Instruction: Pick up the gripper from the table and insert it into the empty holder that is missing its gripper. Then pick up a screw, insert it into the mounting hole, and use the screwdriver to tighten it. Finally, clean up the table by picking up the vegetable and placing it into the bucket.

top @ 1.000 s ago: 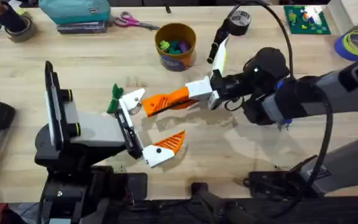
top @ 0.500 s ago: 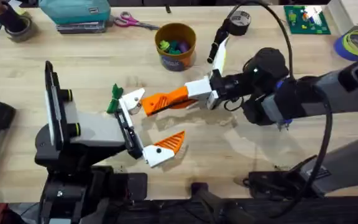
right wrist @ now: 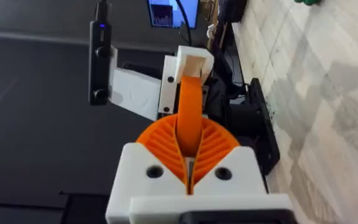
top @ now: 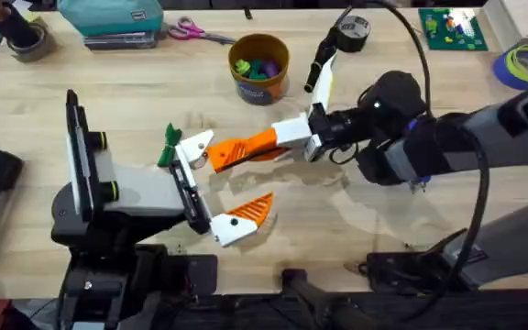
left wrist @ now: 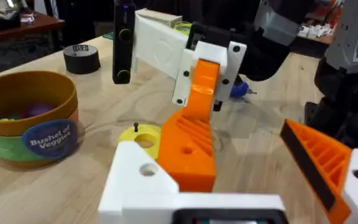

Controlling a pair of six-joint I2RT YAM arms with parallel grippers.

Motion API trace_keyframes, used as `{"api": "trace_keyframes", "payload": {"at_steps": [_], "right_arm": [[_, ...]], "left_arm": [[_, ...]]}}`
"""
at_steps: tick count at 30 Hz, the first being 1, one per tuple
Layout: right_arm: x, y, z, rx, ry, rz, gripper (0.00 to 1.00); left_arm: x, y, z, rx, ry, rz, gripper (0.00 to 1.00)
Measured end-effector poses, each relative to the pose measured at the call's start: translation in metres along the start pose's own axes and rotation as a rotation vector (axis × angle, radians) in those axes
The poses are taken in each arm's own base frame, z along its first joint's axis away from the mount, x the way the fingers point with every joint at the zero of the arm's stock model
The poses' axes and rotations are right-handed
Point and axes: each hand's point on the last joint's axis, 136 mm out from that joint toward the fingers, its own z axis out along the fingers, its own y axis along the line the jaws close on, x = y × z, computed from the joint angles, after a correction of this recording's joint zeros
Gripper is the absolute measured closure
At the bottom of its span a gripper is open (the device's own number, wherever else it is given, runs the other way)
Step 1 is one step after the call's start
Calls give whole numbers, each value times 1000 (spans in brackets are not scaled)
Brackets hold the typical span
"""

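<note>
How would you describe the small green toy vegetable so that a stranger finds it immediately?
Start at the yellow bucket near the table's far edge, then look toward the left arm's white finger block. The green vegetable lies right beside it on the wood. It is the sole green, leafy piece outside the bucket.

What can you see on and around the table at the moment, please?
tub: one, yellow with a blue label, far middle, coloured toys inside
toy vegetable: one, green, beside the left arm's white finger
yellow disc: one, on the table
screw: one, dark, standing on the disc
scissors: one pair, pink handles, far edge
teal case: one, far left
black tape roll: one, far middle
blue tape roll: one, far right
table: one, pale wood
left gripper: white, open, orange pads
right gripper: white, orange pads, shut
</note>
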Motion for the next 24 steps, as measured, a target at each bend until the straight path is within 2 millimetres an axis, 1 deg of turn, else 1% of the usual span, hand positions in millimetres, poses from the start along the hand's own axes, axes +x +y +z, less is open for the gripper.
{"api": "trace_keyframes", "payload": {"at_steps": [24], "right_arm": [[-3,0,9,-1,-32,8,992]], "left_arm": [[0,0,0,-1,0,1,15]]}}
